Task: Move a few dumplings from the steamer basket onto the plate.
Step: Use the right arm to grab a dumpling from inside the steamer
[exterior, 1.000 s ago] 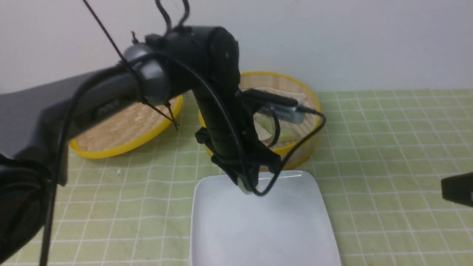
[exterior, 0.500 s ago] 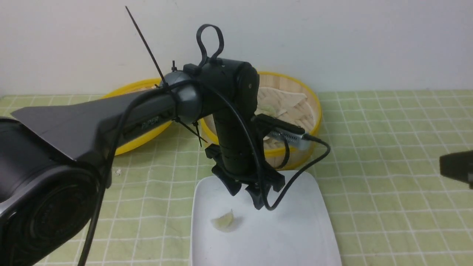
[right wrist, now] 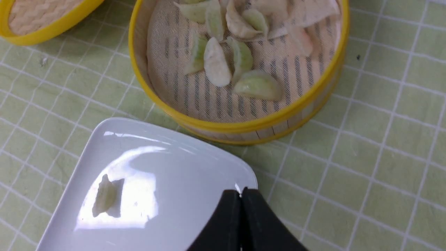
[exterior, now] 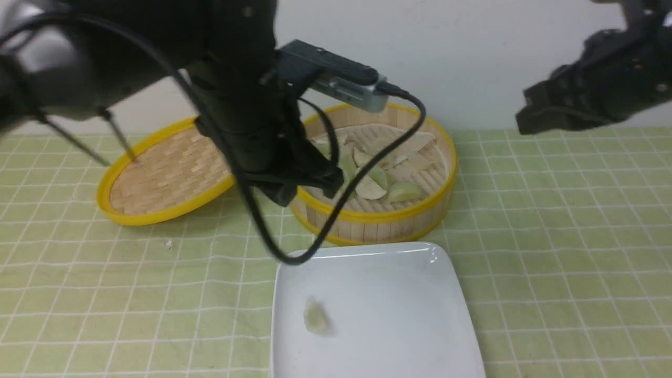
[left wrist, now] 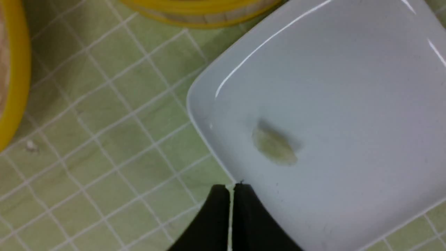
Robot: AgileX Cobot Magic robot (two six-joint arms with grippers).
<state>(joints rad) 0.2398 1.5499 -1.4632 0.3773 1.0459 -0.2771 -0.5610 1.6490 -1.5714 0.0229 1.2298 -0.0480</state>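
Where the glossy plate lies flat, one pale dumpling rests.

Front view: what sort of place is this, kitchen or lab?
Probably a staged lab tabletop: green checked tablecloth against a bare wall, with a steamer basket and plate set out.

Plain white wall at bk, green-check tablecloth below.
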